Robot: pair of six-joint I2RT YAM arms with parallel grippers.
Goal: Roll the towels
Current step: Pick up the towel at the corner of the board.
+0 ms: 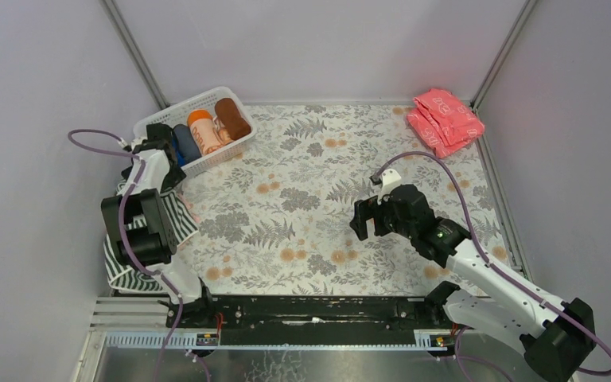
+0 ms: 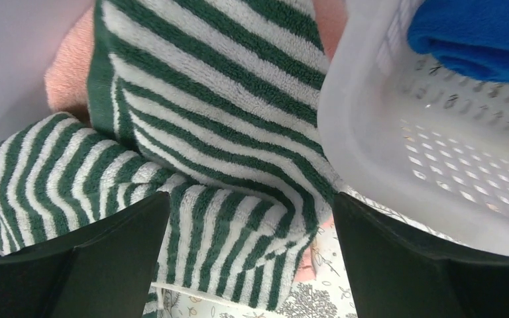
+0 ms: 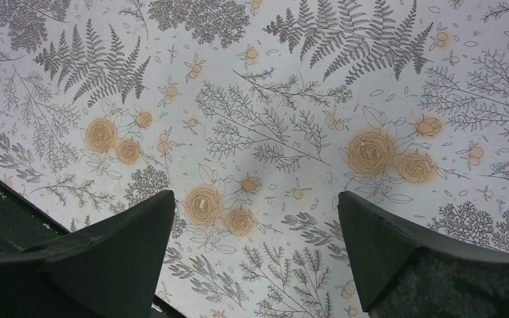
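Note:
A green-and-white striped towel [image 2: 205,132] lies rumpled at the table's left edge, over a pale pink towel [image 2: 73,73]. In the top view the striped towel [image 1: 183,221] shows partly under my left arm. My left gripper [image 2: 252,222] hangs open just above the striped towel, beside the basket's left end, with nothing between its fingers. A white basket [image 1: 235,150] holds rolled towels: a blue one [image 1: 184,142], an orange and pale peach one with orange lettering [image 1: 205,131] and a brown one [image 1: 232,118]. My right gripper [image 1: 370,219] stands open and bare over the flowered tablecloth [image 3: 272,99].
A stack of folded coral-pink towels [image 1: 445,121] with white lettering sits in the far right corner. The basket's wall [image 2: 397,132] is close to the left gripper's right finger [image 2: 404,265]. Grey walls close in the table on three sides.

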